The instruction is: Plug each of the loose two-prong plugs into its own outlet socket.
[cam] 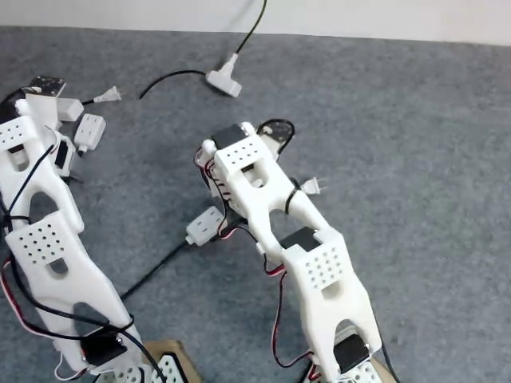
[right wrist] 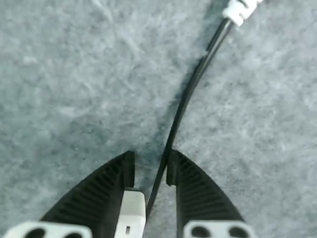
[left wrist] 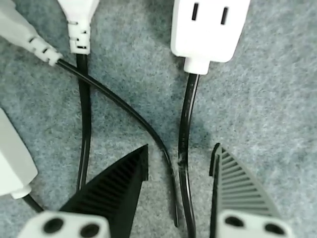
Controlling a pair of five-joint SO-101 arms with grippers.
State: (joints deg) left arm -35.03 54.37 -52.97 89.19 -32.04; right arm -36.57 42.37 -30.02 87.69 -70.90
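Looking down, we had the grey felted surface (cam: pixel 415 159) spread under both arms, and it looked grippy enough to keep the light plastic pieces from skating.

Left arm first: its pincer (left wrist: pixel 181 148) hung part open and empty over a white two-slot socket (left wrist: pixel 208 27), with the socket's black cord (left wrist: pixel 184 124) running straight between the jaws. We judged that socket light and rigid, its smooth sides a bit slippery. So the flat faces of the body were the place to pinch, not the cord, which we took to be springy and liable to twist whatever hung on it.

Over to the right arm: its pincer (right wrist: pixel 149 153) was part open and closing around a white plug's thin cord (right wrist: pixel 183 99), with the plug out ahead of the jaws and the cord trailing away across the surface. Another socket (cam: pixel 206 226) lay just beside that arm, handily placed, we thought.

Smallest of all, a loose plug (cam: pixel 313 187) lay on the arm's other side, prongs bare. Those prongs looked bendable, so we reckoned any hold belonged on the moulded body behind them.
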